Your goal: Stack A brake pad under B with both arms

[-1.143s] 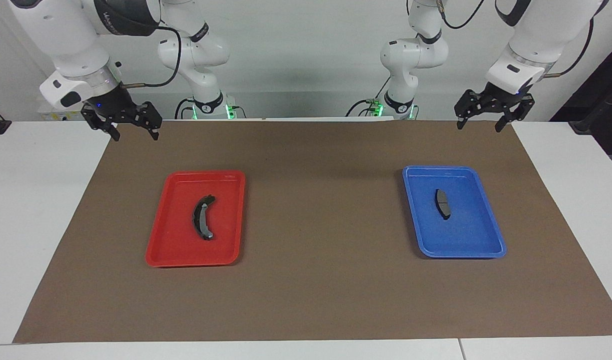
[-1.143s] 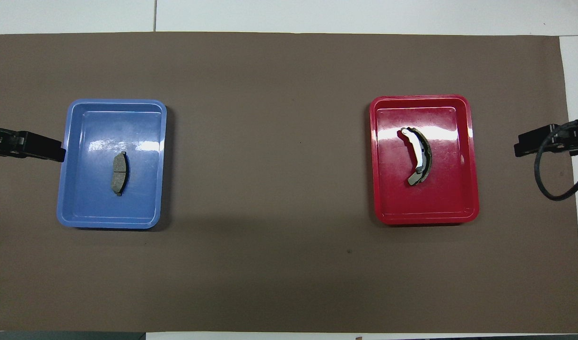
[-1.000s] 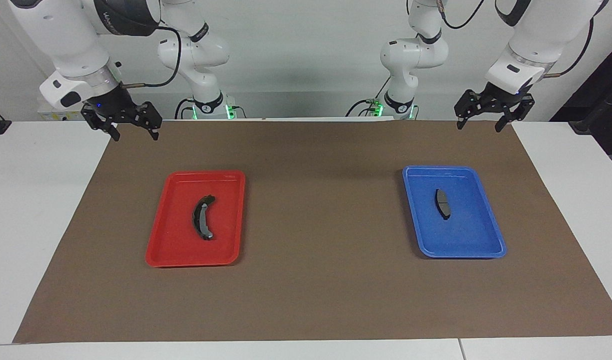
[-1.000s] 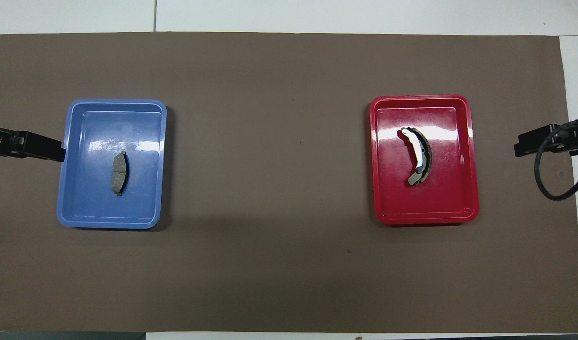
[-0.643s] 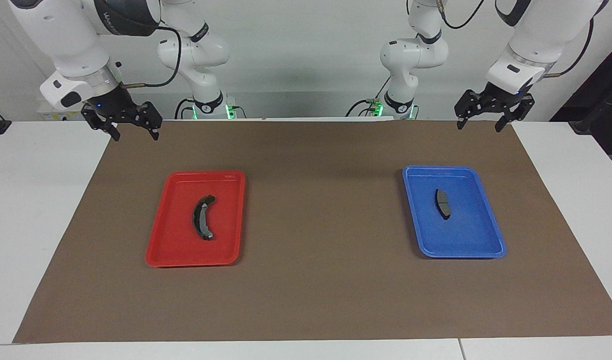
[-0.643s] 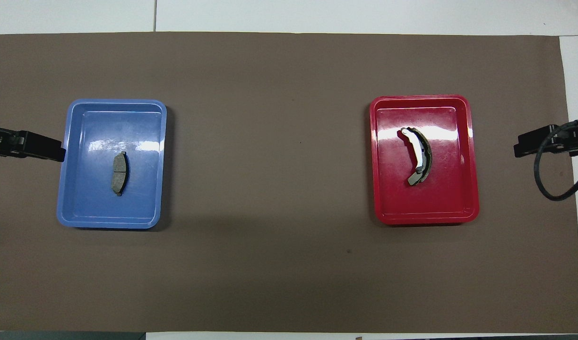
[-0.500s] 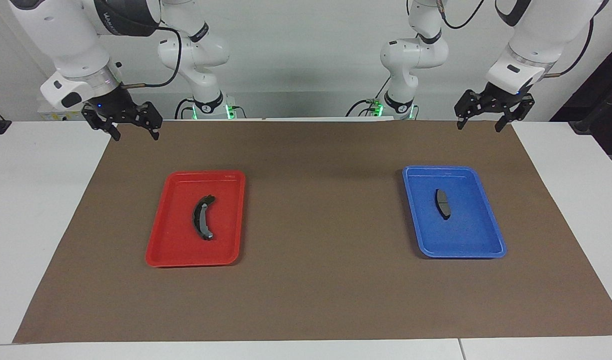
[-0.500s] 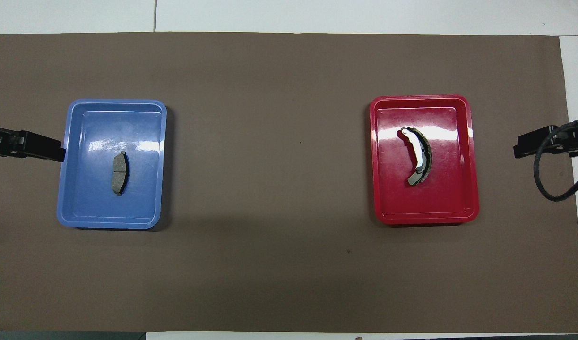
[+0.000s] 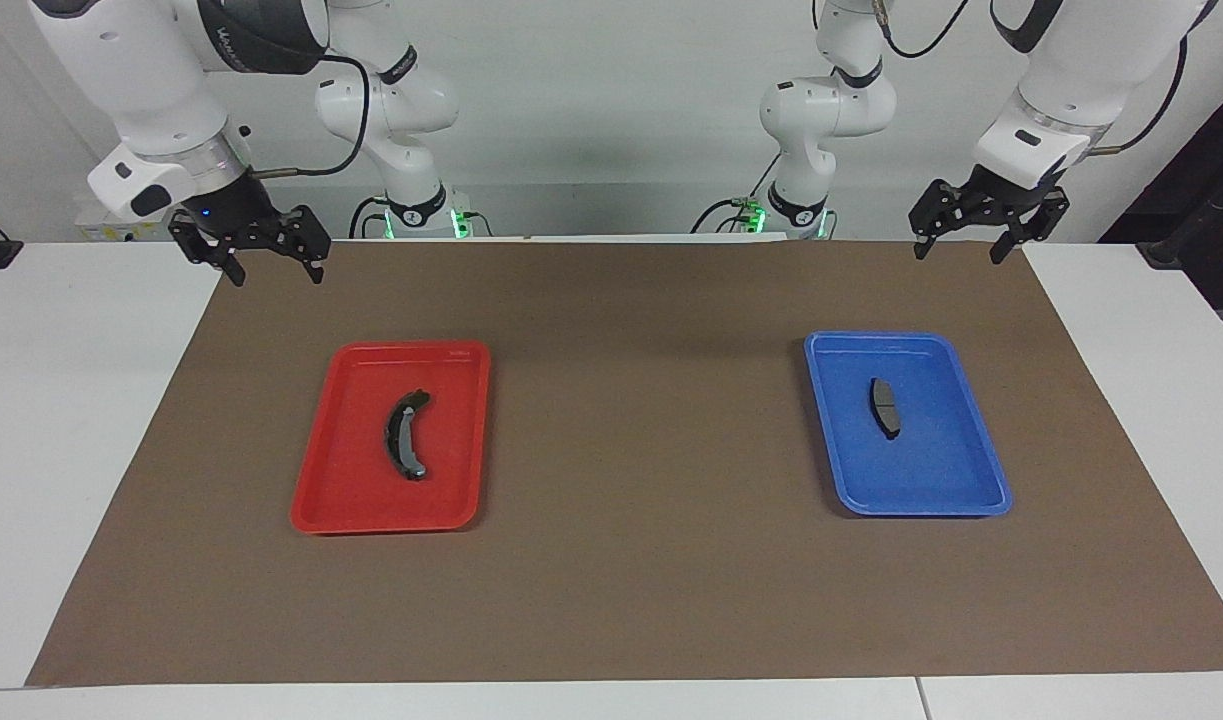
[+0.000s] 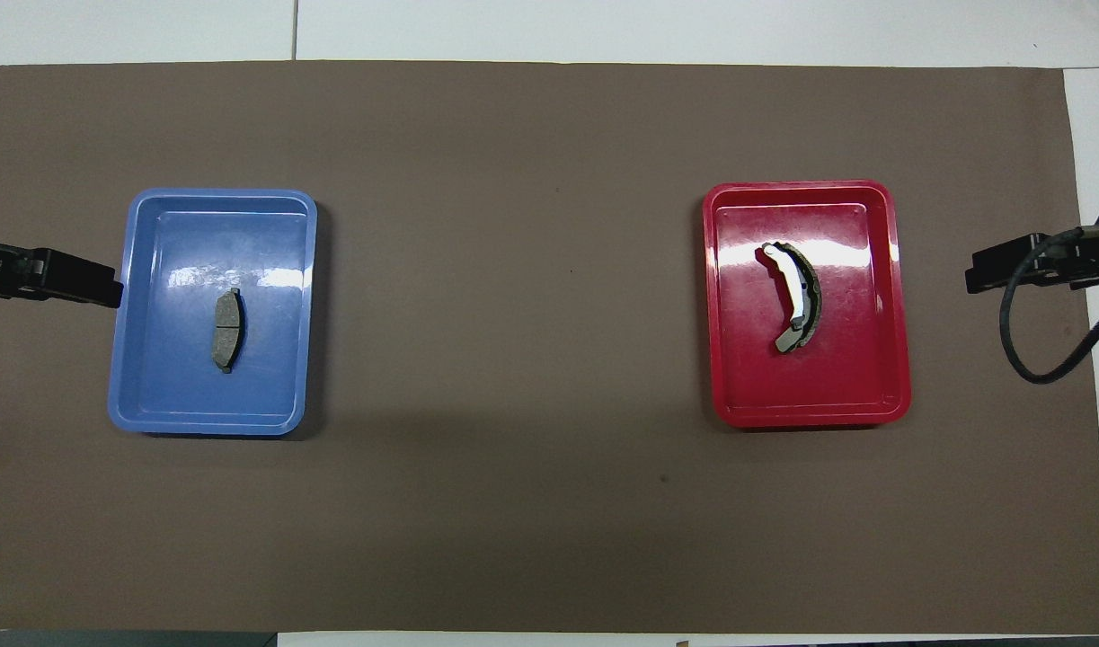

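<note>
Lying apart: A brake pad [image 9: 884, 406], left gripper [image 9: 956, 249]

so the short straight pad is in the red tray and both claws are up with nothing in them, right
Not quite: the short straight pad lies in the blue tray, as the facing view shows. The rest holds: the left claw and right claw are up, holding nothing.

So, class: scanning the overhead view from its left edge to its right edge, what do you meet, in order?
left gripper → blue tray → short grey brake pad → brown mat → red tray → curved brake pad → right gripper
</note>
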You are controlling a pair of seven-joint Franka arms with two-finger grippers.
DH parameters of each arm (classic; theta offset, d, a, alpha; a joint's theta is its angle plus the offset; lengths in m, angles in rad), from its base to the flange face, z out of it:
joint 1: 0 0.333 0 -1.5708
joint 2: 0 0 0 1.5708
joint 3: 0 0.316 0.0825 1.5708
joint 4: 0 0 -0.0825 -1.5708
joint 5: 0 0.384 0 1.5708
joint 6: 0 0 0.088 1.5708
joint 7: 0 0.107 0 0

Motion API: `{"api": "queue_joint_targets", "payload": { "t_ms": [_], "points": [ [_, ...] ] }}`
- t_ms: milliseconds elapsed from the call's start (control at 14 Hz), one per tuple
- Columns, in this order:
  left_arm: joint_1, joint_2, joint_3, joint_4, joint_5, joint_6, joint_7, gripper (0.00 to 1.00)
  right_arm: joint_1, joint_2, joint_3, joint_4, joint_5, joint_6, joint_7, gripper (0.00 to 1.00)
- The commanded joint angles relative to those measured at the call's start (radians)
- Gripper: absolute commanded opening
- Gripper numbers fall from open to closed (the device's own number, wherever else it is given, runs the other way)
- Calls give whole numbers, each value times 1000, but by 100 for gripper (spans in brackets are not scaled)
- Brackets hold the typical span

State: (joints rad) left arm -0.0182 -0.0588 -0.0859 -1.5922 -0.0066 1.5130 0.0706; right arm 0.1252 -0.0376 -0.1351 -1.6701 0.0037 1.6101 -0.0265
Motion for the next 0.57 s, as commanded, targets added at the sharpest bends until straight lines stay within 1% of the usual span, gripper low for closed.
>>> {"api": "queue_joint_targets", "payload": {
  "t_ms": [0,143,286,500],
  "points": [
    [-9,-15,12,-9,-7,-17,-11,100,13,30,3,-33,-1,62,-24,99],
    [-6,-19,18,-26,-9,-14,-9,100,39,77,3,-33,2,94,-18,99],
    [-5,-36,35,-102,-7,30,5,100,45,113,3,-58,13,155,-10,99],
    [-2,-62,46,-320,-7,249,20,100,74,119,3,-192,54,333,13,99]
  ]
}}
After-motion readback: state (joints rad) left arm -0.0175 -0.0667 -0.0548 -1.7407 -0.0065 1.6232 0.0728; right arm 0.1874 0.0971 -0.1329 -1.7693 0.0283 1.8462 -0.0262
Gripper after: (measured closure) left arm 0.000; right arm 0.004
